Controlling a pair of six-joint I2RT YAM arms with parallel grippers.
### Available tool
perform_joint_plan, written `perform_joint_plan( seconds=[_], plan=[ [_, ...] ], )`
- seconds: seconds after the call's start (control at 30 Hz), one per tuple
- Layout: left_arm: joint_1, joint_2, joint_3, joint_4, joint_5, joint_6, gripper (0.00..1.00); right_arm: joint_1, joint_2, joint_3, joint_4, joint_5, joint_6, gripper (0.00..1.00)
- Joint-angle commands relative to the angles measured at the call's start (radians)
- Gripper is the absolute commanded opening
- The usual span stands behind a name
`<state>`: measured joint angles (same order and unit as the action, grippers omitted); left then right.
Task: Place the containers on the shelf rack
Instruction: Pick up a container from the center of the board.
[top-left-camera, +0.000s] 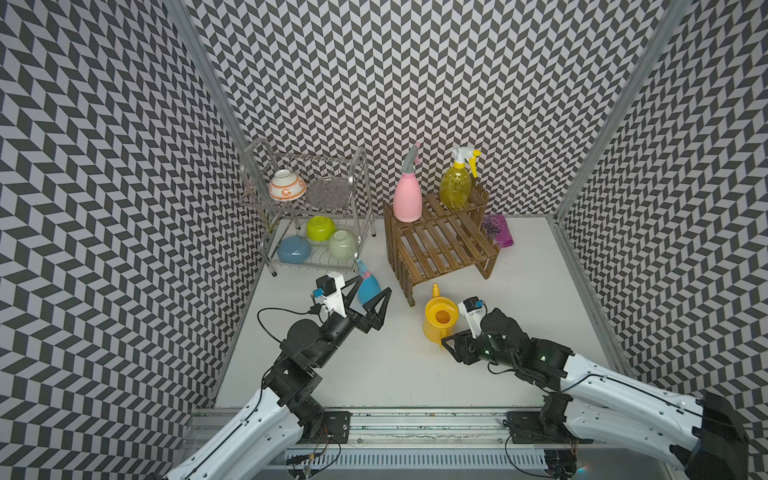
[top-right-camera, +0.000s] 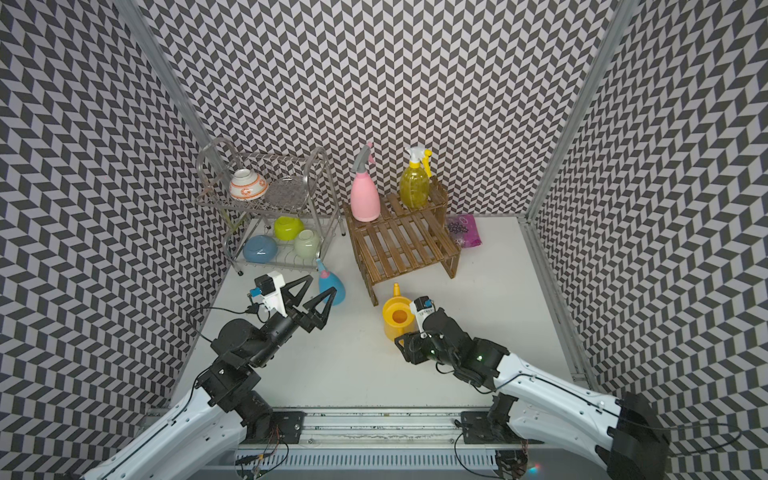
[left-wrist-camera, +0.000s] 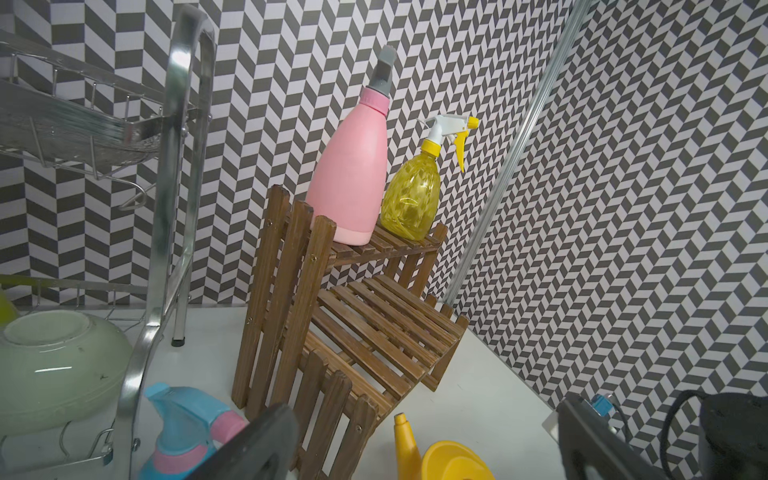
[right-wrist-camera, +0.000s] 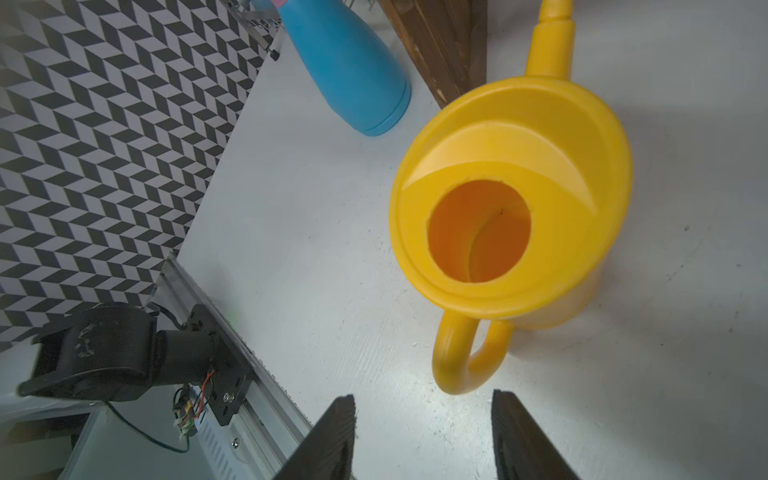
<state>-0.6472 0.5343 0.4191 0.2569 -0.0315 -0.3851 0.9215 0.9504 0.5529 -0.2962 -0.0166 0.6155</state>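
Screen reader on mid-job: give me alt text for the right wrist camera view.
A yellow plastic watering can stands upright on the white table, loop handle facing the open right gripper, whose black fingertips sit just short of it. Beyond are a blue cone-shaped spray bottle and a corner of the brown wooden rack.

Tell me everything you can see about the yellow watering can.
The yellow watering can looks like glossy opaque plastic: a round body, a half-covered top with a circular fill hole, a narrow spout and a loop handle. It stands upright on the white table, empty as far as the hole shows, spout pointing toward the shelf rack, which it stands in front of, not on. Only the table appears to touch it; the right gripper's jaws stand apart just short of the handle.
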Motion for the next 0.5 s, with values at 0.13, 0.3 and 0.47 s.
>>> perform_joint_plan(
  seconds=[0.13,0.3,0.47],
  plan=[
    [0.006,-0.042,-0.018,-0.043,-0.034,-0.053,1.0,0.039,0.124,0.063,0.001,0.148,0.1,0.55],
    [0.006,-0.055,-0.019,-0.063,-0.046,-0.05,1.0,0.064,0.242,0.122,-0.042,0.256,0.17,0.54],
    [0.006,-0.103,-0.017,-0.075,-0.057,-0.041,1.0,0.068,0.297,0.142,-0.058,0.309,0.179,0.39]
  ],
)
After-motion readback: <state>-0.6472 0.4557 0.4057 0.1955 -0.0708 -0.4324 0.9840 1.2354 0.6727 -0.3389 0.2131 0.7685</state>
